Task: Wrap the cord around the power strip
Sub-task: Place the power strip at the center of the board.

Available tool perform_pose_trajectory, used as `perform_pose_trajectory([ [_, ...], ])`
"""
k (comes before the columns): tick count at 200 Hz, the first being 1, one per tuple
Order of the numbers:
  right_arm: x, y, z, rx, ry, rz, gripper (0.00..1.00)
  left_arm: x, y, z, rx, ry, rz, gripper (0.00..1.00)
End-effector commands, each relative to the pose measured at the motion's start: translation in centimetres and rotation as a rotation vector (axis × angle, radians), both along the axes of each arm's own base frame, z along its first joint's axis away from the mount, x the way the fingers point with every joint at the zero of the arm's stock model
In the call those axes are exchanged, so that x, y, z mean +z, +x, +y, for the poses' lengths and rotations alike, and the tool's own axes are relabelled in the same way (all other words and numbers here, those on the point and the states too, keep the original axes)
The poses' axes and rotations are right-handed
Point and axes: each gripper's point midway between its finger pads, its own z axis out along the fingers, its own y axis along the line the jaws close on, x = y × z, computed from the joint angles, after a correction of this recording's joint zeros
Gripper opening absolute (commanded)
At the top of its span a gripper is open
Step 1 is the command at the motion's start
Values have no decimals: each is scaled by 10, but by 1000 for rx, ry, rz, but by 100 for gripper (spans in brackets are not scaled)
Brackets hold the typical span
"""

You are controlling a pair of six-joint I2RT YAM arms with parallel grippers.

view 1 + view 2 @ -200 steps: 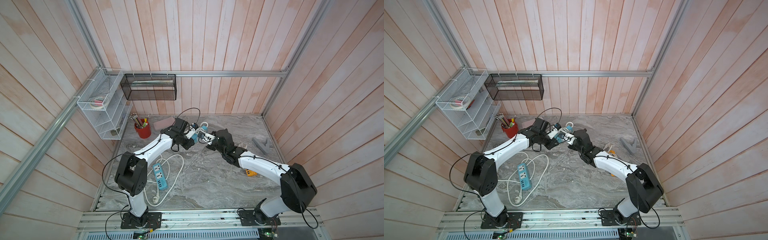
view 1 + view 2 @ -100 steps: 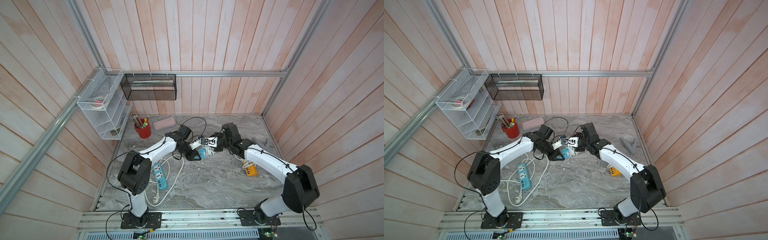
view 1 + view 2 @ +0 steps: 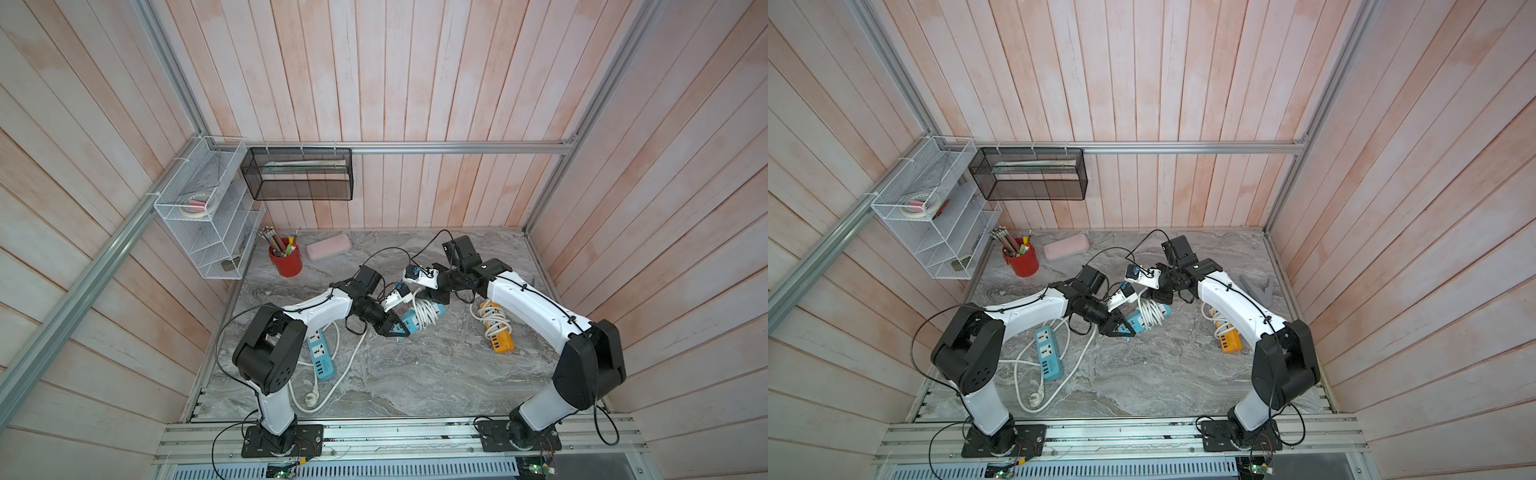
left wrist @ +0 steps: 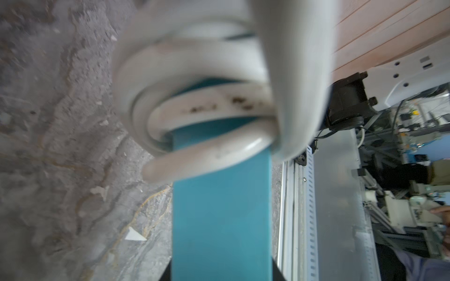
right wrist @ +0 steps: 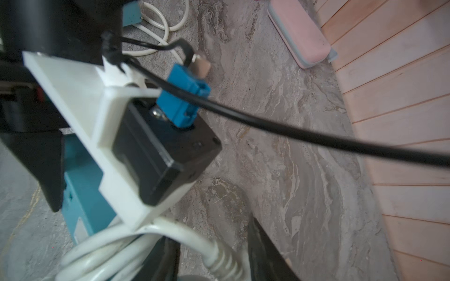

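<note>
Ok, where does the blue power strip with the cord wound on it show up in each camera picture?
Both top views: blue power strip near the middle of the table.
Left wrist: close up, filling the foreground.
Right wrist: partly hidden behind a white bracket, only one teal side showing.
Shared landmark: the white cord coiled round it, seen in all four.

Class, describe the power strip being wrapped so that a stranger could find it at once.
On the marble tabletop, look near its centre. A blue power strip is there, one end in the left pincer. White cord is coiled around it, unlike the loose-corded blue strip; the other wrapped strip is orange.
</note>
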Motion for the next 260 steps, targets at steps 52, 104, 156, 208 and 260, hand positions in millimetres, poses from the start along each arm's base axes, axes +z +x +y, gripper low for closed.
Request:
perform_pose_trajectory([
  [52,7,42,-19,-247,-23,-74,78,-4,-6,-30,108,-168,183,0],
  [104,27,78,-47,-666,70,-79,76,6,9,-38,226,-272,221,0],
  [156,8,58,-69,-1303,442,399,74,11,33,-47,404,-358,254,0],
  [208,-31,25,-73,-1543,738,706,81,10,39,-58,491,-386,239,0],
  [260,-40,27,-67,-1551,764,754,92,7,34,-72,472,-385,230,0],
])
